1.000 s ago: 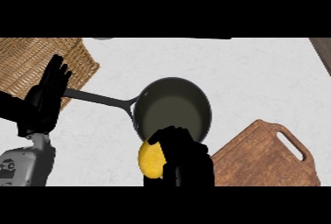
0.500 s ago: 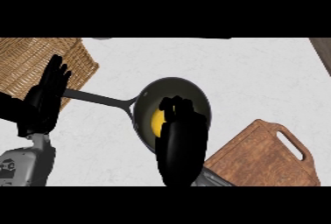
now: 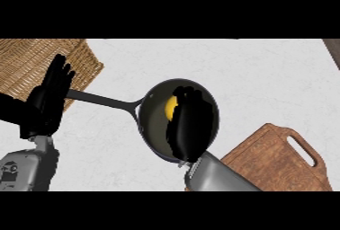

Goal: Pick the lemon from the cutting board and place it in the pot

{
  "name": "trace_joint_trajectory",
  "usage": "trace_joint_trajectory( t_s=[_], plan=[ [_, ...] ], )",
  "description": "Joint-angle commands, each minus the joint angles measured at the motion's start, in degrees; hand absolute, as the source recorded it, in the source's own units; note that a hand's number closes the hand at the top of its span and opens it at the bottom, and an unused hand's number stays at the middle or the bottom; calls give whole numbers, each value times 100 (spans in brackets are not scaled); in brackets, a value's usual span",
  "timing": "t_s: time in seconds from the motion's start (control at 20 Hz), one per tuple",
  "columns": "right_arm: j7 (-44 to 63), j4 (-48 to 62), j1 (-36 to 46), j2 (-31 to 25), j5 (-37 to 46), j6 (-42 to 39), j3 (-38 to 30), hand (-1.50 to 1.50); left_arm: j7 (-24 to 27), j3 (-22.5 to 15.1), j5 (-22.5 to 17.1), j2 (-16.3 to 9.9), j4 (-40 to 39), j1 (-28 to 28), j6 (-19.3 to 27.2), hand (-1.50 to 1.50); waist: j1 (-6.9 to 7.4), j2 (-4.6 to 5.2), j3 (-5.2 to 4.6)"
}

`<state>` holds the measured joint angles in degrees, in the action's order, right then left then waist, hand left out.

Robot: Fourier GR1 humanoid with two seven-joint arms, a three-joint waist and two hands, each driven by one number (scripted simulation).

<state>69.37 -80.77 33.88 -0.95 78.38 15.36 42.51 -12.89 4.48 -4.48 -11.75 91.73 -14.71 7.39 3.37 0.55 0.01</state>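
Over the pot (image 3: 154,134), the right hand (image 3: 191,123) had its fingers curled round the lemon (image 3: 171,107). The left hand (image 3: 50,96) rested open at the left, fingers up.

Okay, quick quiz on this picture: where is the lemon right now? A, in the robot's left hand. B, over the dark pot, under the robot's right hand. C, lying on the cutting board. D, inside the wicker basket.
B: the lemon shows as a yellow patch inside the rim of the pot, mostly hidden by the right hand above it; the cutting board has no lemon on it.
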Motion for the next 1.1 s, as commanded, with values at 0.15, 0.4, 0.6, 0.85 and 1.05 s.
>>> trace_joint_trajectory(
  t_s=[0.15, 0.4, 0.6, 0.85, 1.05],
  plan=[
    [397, 544, -108, 90, -1431, 1587, -239, -150, 109, -24, 7, 38, 47, 68, -25, 0, 107, 51, 10],
    [-296, 114, 35, 91, -1930, 2740, -338, -150, -5, 76, -62, -30, -93, -110, -52, 0, 22, 22, 15],
    [-558, 155, 62, 92, -2079, 3857, -364, -150, -38, -185, 90, 164, 101, 53, 50, 0, 31, -9, 14],
    [-814, 224, -317, 93, -2313, 4993, -201, -150, -176, 69, 43, -28, 124, -26, 85, 0, -146, -29, 8],
    [-1115, -811, -1204, 58, -1987, 4642, -128, -150, -43, 332, -158, -123, 124, 268, -61, 0, -366, -71, 0]
  ],
)
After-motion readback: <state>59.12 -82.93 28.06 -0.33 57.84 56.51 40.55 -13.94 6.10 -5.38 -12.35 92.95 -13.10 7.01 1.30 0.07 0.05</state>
